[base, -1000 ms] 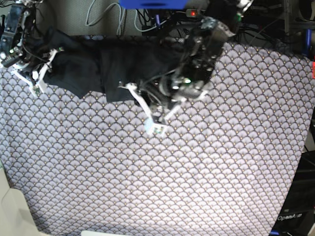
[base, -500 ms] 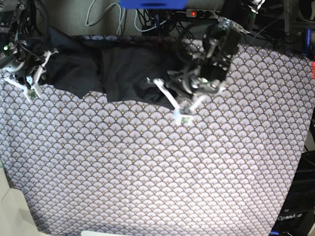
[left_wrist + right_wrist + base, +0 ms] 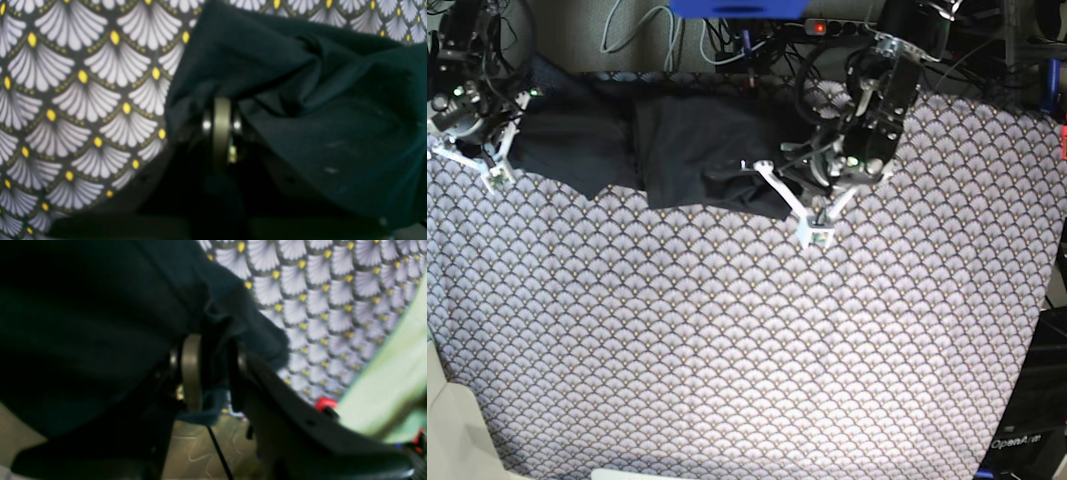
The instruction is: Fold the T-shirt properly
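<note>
The left gripper pinches the T-shirt (image 3: pixel 677 140) on the tablecloth (image 3: pixel 747 340).

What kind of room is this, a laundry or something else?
Most likely a robotics lab, not a laundry. A table under a grey scallop-print tablecloth holds one wrinkled black cloth T-shirt, and behind it sit loose cables and a power strip with a red switch.

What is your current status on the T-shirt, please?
Left gripper shut on T-shirt edge. Right gripper part open around cloth at opposite end. Shirt stretched along far side of tablecloth, unfolded. Nothing in the way.
</note>
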